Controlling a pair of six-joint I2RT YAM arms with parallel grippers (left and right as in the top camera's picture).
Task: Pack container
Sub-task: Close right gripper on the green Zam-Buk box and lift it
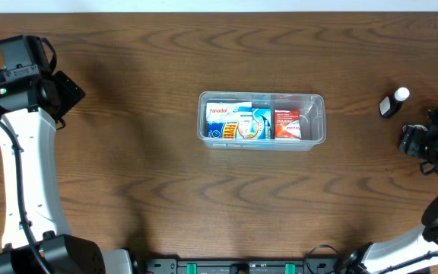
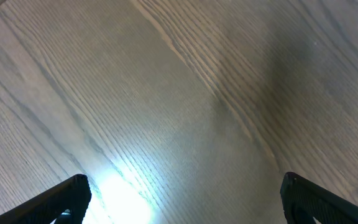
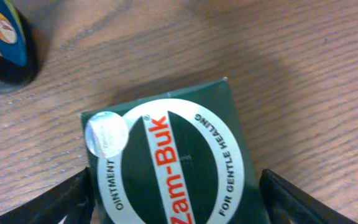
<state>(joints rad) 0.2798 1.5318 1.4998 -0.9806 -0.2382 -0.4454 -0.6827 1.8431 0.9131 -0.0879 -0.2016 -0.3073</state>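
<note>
The clear plastic container (image 1: 318,100) sits at the table's centre and holds a white Panadol box (image 1: 220,113), a blue box (image 1: 251,123) and a red box (image 1: 287,123). My right gripper (image 3: 176,180) is open at the far right of the table (image 1: 424,141). Its fingers straddle a dark green Zam-Buk ointment box (image 3: 166,149) lying on the wood, with a gap at the right finger. The overhead view shows only part of this box. My left gripper (image 2: 185,182) is open and empty over bare wood at the far left (image 1: 61,91).
A small black bottle with a white cap (image 1: 394,102) lies at the far right, just behind my right gripper. It also shows in the right wrist view (image 3: 2,46) at the top left corner.
</note>
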